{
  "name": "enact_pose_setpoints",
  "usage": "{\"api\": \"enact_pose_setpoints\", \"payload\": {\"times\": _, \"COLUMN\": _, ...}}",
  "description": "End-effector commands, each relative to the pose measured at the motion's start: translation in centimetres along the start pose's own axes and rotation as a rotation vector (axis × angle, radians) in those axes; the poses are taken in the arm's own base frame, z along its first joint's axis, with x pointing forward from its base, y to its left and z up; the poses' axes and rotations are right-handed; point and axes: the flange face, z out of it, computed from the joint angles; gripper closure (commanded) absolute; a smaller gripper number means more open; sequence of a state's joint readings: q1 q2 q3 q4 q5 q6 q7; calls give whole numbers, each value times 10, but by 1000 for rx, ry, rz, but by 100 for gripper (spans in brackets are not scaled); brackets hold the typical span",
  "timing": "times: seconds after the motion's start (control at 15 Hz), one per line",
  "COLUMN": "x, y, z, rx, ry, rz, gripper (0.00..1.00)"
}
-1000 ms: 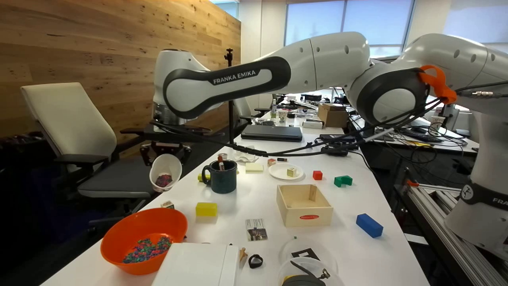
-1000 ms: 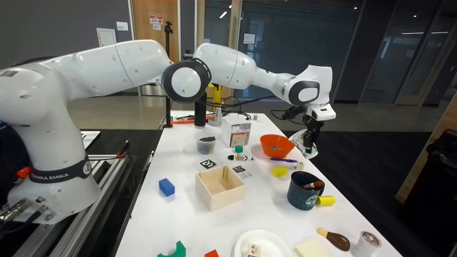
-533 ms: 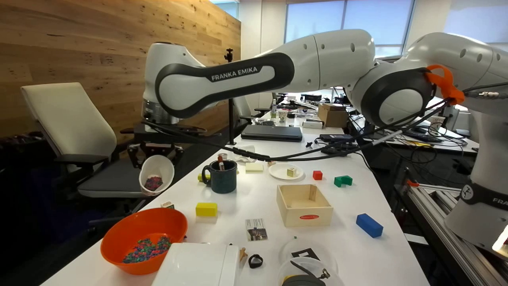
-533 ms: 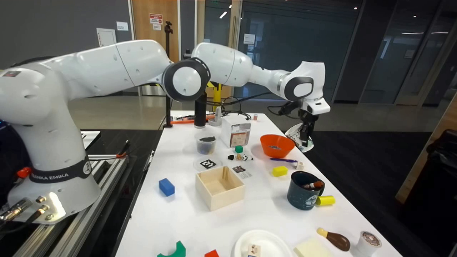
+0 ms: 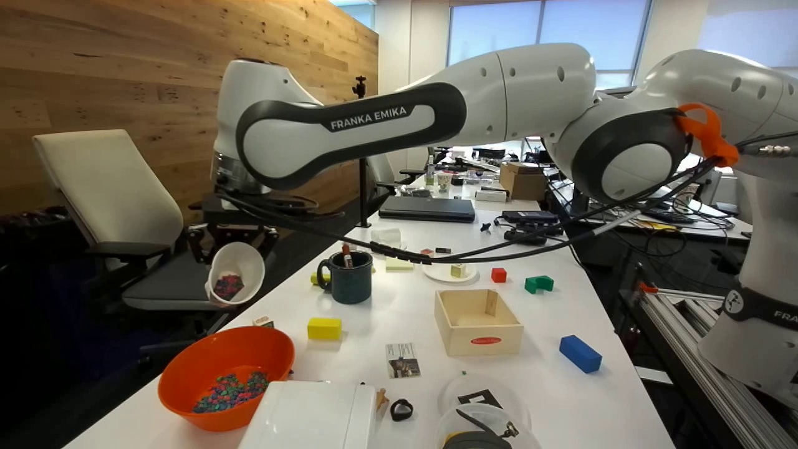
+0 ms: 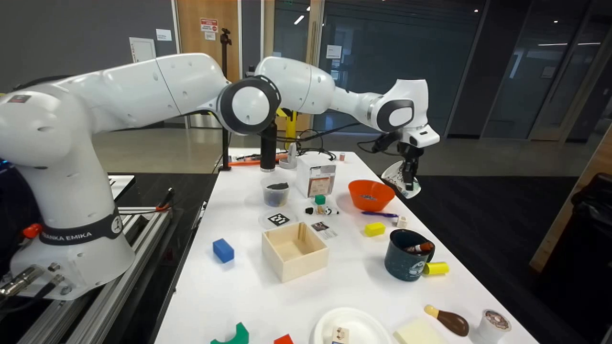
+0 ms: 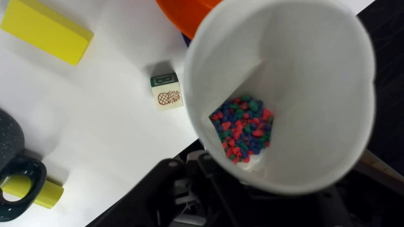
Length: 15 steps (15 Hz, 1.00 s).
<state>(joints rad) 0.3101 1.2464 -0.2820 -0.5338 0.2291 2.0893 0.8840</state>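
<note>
One white cup hangs tilted in the grasp of the gripper, whose jaws are drawn in to the cup's wall; many small pebbles (red, blue and green) lie inside it. The cup is up in the air, higher than the table, at its long edge farthest from the robot's base, and appears just past that edge in both exterior views. Along or near the same edge stand one orange bowl with more pebbles in it, one letter cube, two yellow blocks (a rectangular one and a cylinder) and one dark green mug. One wooden box sits mid-table, and one blue block lies by the long edge nearest the base.

The wrist view looks down into the cup and shows a pineapple drawn on the cube, too small to make out elsewhere. In an exterior view the cup's patterned outside shows instead of its inside; there a purple pen lies at full length just beside the bowl, mostly covered in the wrist view.

Compared with one second ago, cup and gripper have travelled along the far edge, away from the mug; the bowl, mug, box and blocks rest where they were.
</note>
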Motion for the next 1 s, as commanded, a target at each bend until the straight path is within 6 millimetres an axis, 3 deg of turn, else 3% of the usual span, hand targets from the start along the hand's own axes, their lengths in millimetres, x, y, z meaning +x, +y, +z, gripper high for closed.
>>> {"api": "enact_pose_setpoints", "payload": {"times": 0.0, "x": 0, "y": -8, "z": -3, "rx": 4, "ry": 93, "rz": -75, "gripper": 80}}
{"api": "enact_pose_setpoints", "payload": {"times": 0.93, "x": -27, "y": -35, "z": -9, "rx": 25, "ry": 217, "rz": -204, "gripper": 80}}
